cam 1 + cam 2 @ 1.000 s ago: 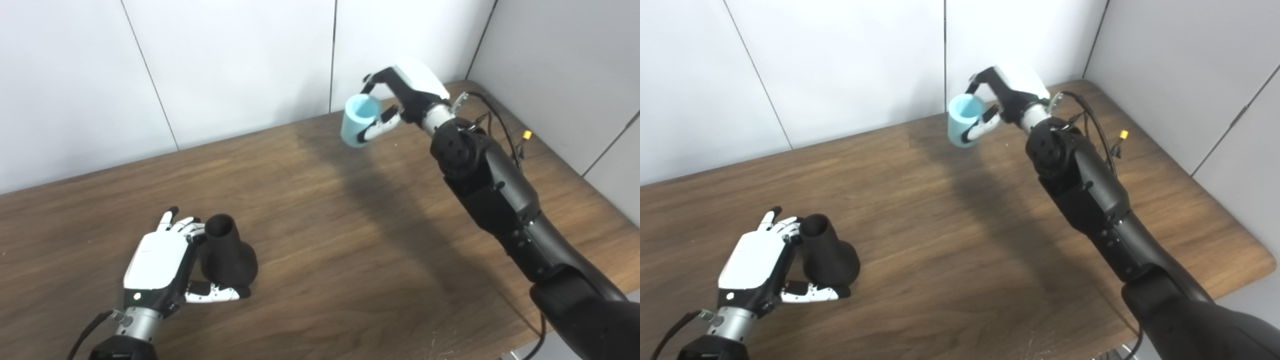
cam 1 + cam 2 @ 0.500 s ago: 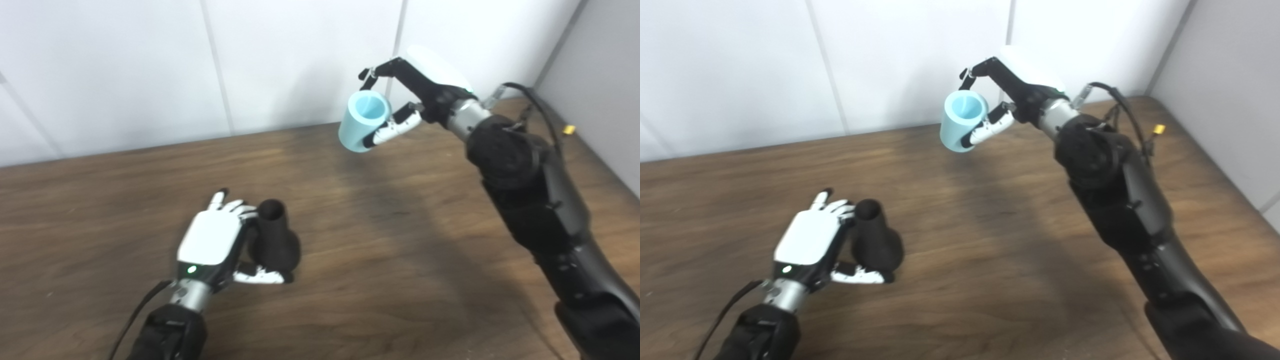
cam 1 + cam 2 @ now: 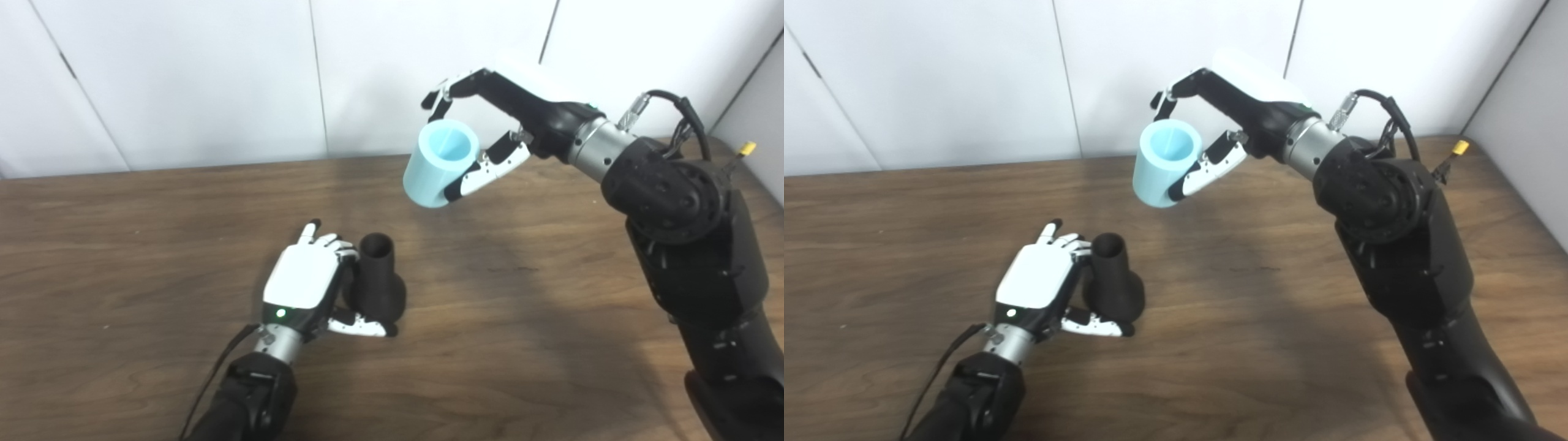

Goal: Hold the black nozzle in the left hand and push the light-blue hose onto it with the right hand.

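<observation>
My left hand (image 3: 303,285) wraps the black nozzle (image 3: 375,280), which stands upright on the wooden counter (image 3: 122,245) with its open narrow end up (thumb lying along the flared base). Up and to the right, my right hand (image 3: 508,125) grips the light-blue hose (image 3: 440,162) in the air, well apart from the nozzle.

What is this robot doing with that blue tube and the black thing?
It is fitting two parts together. The left hand grips a black nozzle standing on the table, open end up. The right hand holds a light-blue hose in the air, above and to the right of the nozzle. The two parts are apart; the hose has not yet been pushed on.
</observation>
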`<state>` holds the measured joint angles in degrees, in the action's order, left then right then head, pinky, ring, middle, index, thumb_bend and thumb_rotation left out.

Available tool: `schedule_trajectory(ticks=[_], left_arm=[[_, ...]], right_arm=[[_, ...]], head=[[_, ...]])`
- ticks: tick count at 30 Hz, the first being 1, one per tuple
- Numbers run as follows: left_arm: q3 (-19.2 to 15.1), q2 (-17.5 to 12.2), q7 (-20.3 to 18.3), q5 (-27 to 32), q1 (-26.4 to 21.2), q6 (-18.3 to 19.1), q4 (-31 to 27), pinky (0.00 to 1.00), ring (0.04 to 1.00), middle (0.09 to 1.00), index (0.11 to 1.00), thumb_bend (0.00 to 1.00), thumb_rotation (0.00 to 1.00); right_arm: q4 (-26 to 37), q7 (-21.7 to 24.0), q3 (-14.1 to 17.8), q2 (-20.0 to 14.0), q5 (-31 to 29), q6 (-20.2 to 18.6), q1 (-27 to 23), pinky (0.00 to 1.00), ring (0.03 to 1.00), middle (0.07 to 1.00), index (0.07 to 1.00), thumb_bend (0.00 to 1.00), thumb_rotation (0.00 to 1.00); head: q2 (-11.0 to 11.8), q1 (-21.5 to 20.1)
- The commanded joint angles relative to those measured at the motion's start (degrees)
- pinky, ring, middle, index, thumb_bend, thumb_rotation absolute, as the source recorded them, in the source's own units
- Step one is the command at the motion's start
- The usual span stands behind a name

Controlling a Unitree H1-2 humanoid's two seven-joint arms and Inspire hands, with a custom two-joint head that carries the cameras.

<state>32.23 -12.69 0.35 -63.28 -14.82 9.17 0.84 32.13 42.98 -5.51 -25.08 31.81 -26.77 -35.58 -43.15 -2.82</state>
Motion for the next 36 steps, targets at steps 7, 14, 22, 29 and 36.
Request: schedule_trajectory(ticks=[7, 14, 22, 29, 36], left_arm=[[3.36, 1.17, -5.97, -1.39, 1.42, 1.09, 3.03, 1.00, 0.849, 0.758, 0.480, 0.53, 0.06], [3.93, 1.70, -5.76, -1.81, 1.22, 1.52, 3.71, 1.00, 0.846, 0.763, 0.479, 0.53, 0.06], [3.94, 2.06, -5.73, -0.98, 1.37, 1.94, 4.08, 1.00, 0.852, 0.770, 0.478, 0.53, 0.05], [4.03, 1.98, -5.47, -1.25, 1.22, 1.91, 4.47, 1.00, 0.851, 0.770, 0.479, 0.53, 0.06], [3.96, 1.93, -5.52, -0.91, 1.20, 1.75, 4.25, 1.00, 0.854, 0.772, 0.478, 0.53, 0.06]], right_arm=[[2.82, 7.35, 4.58, 4.27, 0.05, -0.14, -4.44, 0.90, 0.855, 0.752, 0.481, 0.53, 0.15], [2.63, 10.21, 2.86, 6.20, 2.71, -0.13, -2.98, 0.89, 0.812, 0.747, 0.481, 0.53, 0.15], [2.46, 9.16, 0.30, 6.30, 2.45, -0.12, -0.52, 0.96, 0.807, 0.753, 0.481, 0.53, 0.14], [2.56, 9.60, -0.75, 6.30, 2.81, -0.12, 0.15, 0.87, 0.824, 0.762, 0.482, 0.53, 0.14], [2.36, 9.22, -2.16, 6.44, 4.03, -0.10, -0.14, 0.88, 0.829, 0.763, 0.483, 0.53, 0.14]], head=[[0.06, 1.22], [-0.07, 2.43], [0.04, 2.93], [0.19, 2.99], [-0.09, 2.65]])
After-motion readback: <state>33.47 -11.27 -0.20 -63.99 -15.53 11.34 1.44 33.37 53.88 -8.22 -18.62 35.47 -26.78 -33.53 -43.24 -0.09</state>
